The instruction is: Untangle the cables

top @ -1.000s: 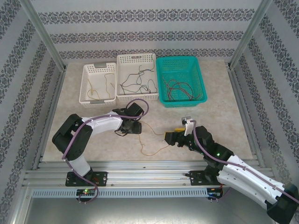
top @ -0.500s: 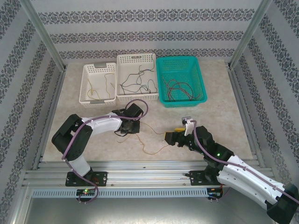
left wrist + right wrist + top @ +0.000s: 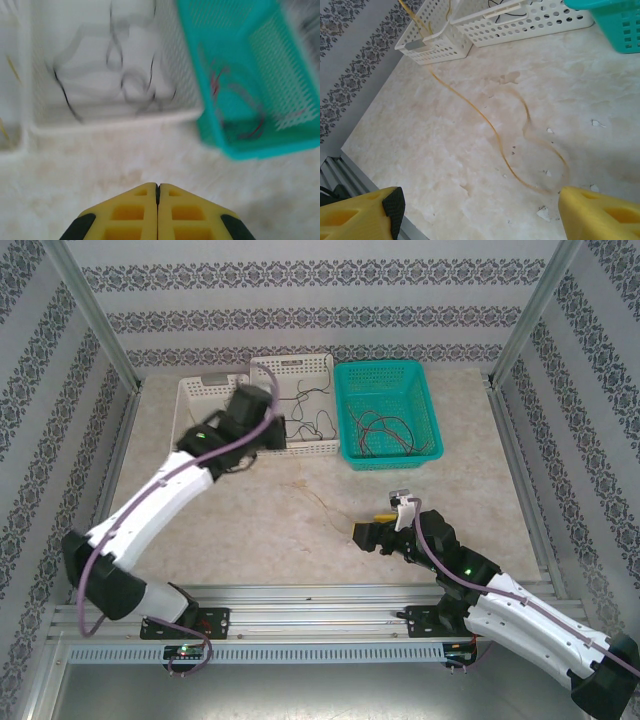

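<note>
Left claw was closed, yellow pads meeting, hovered near the white basket holding dark cables, right claw gaped wide above the orange cable looped across the table, grey tab on a basket rim was too small to read.

White arms, lilac cables, yellow black-cornered hands.

A: Where did your baskets sit?
B: You had 3 side by side at the table's far edge: left basket, middle basket, right basket, with cables in each.
A: And before them?
B: 1 loose cable lay on the table.
</note>
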Motion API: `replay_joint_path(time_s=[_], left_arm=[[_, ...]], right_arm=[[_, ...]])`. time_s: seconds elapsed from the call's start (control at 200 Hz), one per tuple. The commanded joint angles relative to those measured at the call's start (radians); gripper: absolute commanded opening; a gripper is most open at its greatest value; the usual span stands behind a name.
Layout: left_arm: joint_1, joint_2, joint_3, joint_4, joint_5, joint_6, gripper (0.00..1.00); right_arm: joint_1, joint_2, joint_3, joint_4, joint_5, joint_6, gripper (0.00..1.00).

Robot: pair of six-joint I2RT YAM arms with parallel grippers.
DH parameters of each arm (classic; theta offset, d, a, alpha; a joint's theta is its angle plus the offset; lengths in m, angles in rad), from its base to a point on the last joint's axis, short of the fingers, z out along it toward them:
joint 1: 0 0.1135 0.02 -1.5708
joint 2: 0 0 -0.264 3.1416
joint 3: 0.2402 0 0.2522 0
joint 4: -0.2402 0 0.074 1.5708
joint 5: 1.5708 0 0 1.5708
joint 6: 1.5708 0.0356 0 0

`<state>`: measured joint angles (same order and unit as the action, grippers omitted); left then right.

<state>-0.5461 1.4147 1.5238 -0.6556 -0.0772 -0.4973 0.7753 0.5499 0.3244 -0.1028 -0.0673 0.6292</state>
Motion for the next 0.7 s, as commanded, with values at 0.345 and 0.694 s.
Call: replay_joint_path(time_s=[0.345,0.694], left_arm=[[0.081,0.163,1.064,-0.391,-0.256,0.310,0.00],[0.094,0.182,1.086,-0.001,-0.480,0.537,0.00]], right_arm=[[0.007,0.062,0.077,0.043,-0.011,-0.007,0.81],[0.007,0.141,0.157,0.039,-0.029,-0.050,0.81]])
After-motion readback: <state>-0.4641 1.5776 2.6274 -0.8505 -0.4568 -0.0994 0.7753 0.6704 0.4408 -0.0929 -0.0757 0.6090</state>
